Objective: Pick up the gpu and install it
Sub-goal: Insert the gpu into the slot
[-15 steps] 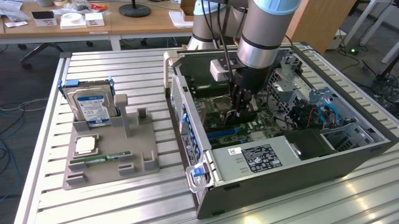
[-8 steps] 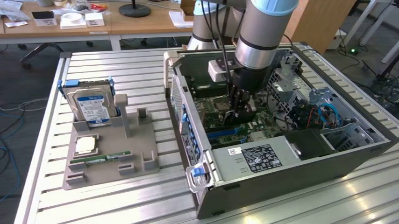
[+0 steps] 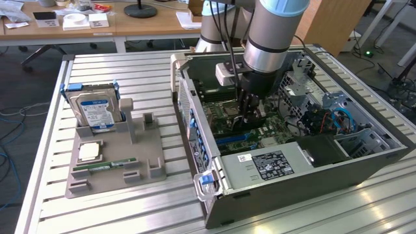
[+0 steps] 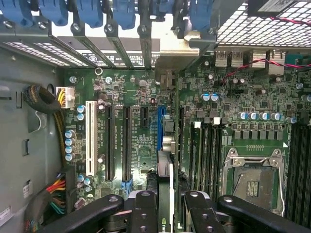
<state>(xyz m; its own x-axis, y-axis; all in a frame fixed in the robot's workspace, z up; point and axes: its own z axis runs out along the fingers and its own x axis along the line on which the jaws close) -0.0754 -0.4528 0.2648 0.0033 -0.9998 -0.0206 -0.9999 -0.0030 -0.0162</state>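
— Over the blue slot (image 4: 160,127), inside the case: item held?
— gpu (image 4: 165,177), edge-on, clamped in gripper (image 4: 169,196). Step: install, apparently aligning. Next move needs the card edge square above that slot.

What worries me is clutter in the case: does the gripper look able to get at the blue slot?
Probably yes. The gripper, clamped on the gpu, hangs over the blue slot, roughly in line; the slot looks bare and the cable bundle lies well aside.
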